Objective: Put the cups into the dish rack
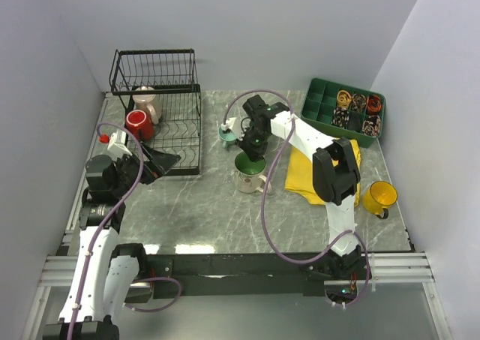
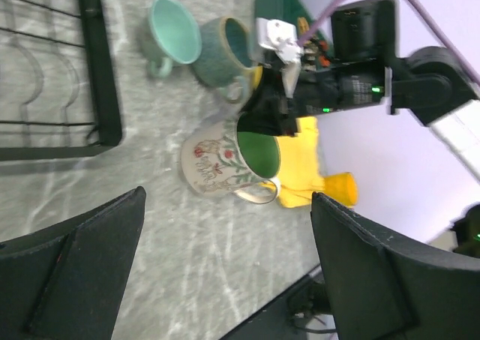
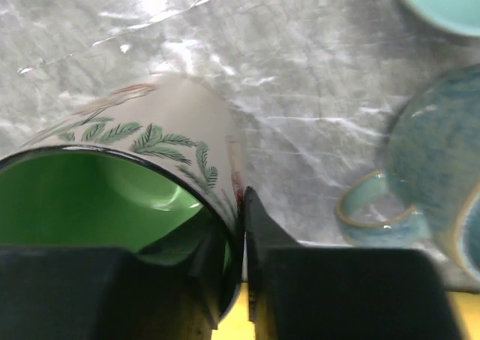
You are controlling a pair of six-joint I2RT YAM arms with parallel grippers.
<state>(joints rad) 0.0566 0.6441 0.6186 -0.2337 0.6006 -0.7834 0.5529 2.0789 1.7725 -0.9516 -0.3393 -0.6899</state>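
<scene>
The cream cup with a green inside (image 1: 250, 176) stands mid-table. My right gripper (image 3: 241, 212) is shut on its rim, one finger inside the cup (image 3: 112, 190) and one outside. Two teal cups (image 2: 174, 32) (image 2: 225, 51) stand just behind it; the darker one (image 3: 435, 160) is close to the right fingers. A red cup (image 1: 139, 124) and a beige cup (image 1: 147, 101) sit in the black wire dish rack (image 1: 161, 115). A yellow cup (image 1: 379, 197) stands at the right edge. My left gripper (image 2: 225, 269) hangs open by the rack's front corner, with nothing between its fingers.
A yellow cloth (image 1: 304, 179) lies under the right arm, beside the cream cup. A green compartment tray (image 1: 345, 109) with small items stands at the back right. White walls close the table on three sides.
</scene>
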